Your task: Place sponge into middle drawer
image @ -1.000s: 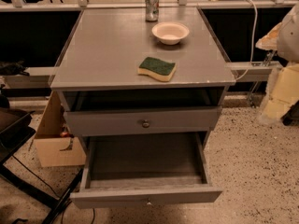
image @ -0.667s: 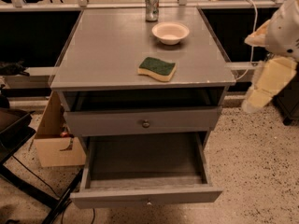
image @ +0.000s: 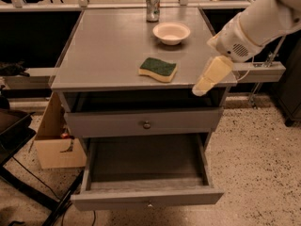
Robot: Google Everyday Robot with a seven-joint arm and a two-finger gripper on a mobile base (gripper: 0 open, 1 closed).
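Note:
The sponge [image: 158, 69], dark green on top with a pale yellow layer below, lies flat on the grey cabinet top [image: 103, 55] near its front middle. The middle drawer [image: 146, 199] is the lower one. It is pulled out, and its grey inside shows nothing in it. My white arm reaches in from the upper right. Its cream gripper [image: 204, 84] hangs at the cabinet top's front right corner, about a hand's width to the right of the sponge and apart from it. It holds nothing that I can see.
A cream bowl [image: 171, 33] and a metal can [image: 152, 6] stand at the back of the top. The upper drawer with a round knob [image: 146, 125] is partly open. A cardboard box [image: 54, 142] and black stand legs [image: 28, 192] are at the left. A grey rail [image: 261, 69] is at the right.
My arm has swung left from the right edge of the view, and the gripper has come to the cabinet's front right corner. The sponge and drawers have not moved.

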